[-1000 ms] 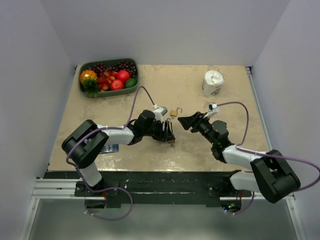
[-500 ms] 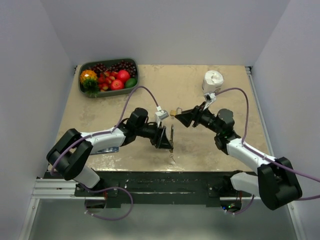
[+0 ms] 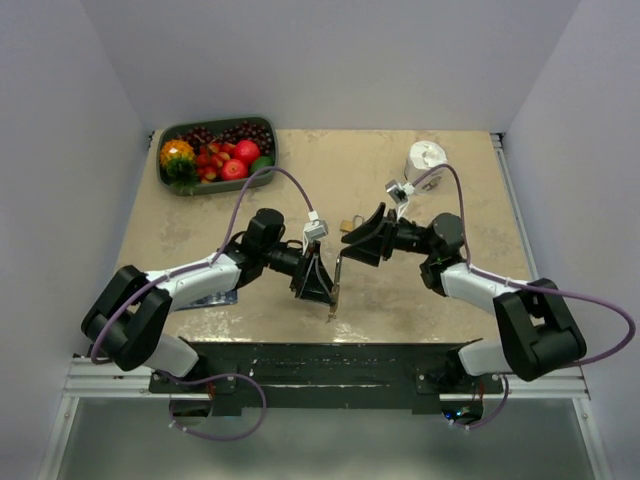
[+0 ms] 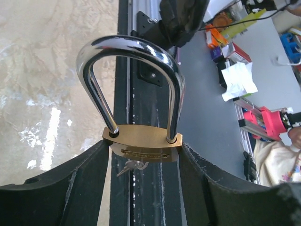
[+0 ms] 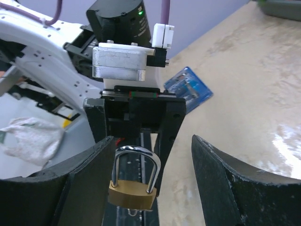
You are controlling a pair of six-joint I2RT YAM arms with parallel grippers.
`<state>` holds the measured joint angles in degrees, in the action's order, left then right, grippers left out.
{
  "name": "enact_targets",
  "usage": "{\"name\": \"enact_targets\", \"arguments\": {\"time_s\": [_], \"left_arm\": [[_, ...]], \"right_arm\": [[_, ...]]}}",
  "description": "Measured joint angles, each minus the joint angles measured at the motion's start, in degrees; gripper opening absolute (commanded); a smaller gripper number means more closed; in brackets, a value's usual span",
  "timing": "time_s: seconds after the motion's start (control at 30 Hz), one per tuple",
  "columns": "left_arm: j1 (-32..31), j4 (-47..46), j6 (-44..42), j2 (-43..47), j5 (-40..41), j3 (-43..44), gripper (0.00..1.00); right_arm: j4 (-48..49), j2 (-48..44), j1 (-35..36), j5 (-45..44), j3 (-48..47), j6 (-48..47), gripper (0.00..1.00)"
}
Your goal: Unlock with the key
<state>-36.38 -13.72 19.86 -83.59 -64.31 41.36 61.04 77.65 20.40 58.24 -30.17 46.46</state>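
Key (image 4: 131,165) in padlock (image 4: 143,141); L tool (image 4: 144,149) grips padlock, R tool (image 5: 153,141) wide open.

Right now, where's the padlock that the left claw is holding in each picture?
Top external: the padlock is just below centre, in the left gripper.
Left wrist: centre, between its fingers.
Right wrist: low, left of centre.
Shared landmark: the beige table, in all three.

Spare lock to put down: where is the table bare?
Bare: the far strip between fruit tray and paper roll; the left side between that tray and the left arm. Crowded: the centre, where the left gripper, holding a padlock, meets the right gripper.
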Motion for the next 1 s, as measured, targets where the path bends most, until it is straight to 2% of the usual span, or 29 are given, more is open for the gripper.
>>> {"name": "enact_targets", "arguments": {"time_s": [0.27, 0.6, 0.7, 1.0], "left_arm": [[0.0, -0.13, 0.0, 0.15, -2.29, 0.0, 0.0], [0.24, -0.39, 0.07, 0.17, -2.82, -0.02, 0.0], [0.5, -0.39, 0.09, 0.46, -2.6, -0.02, 0.0], [2.08, 0.85, -1.49, 1.62, 2.14, 0.0, 0.0]], "right_arm": [[7.39, 2.93, 3.82, 4.46, -0.22, 4.76, 0.69], [7.28, 2.8, 5.18, 5.77, -0.72, 4.66, 0.62], [3.89, 1.84, 5.11, 5.62, -0.72, 2.51, 0.58], [-22.27, -5.81, 5.18, 1.14, -4.31, -14.38, 0.49]]}}
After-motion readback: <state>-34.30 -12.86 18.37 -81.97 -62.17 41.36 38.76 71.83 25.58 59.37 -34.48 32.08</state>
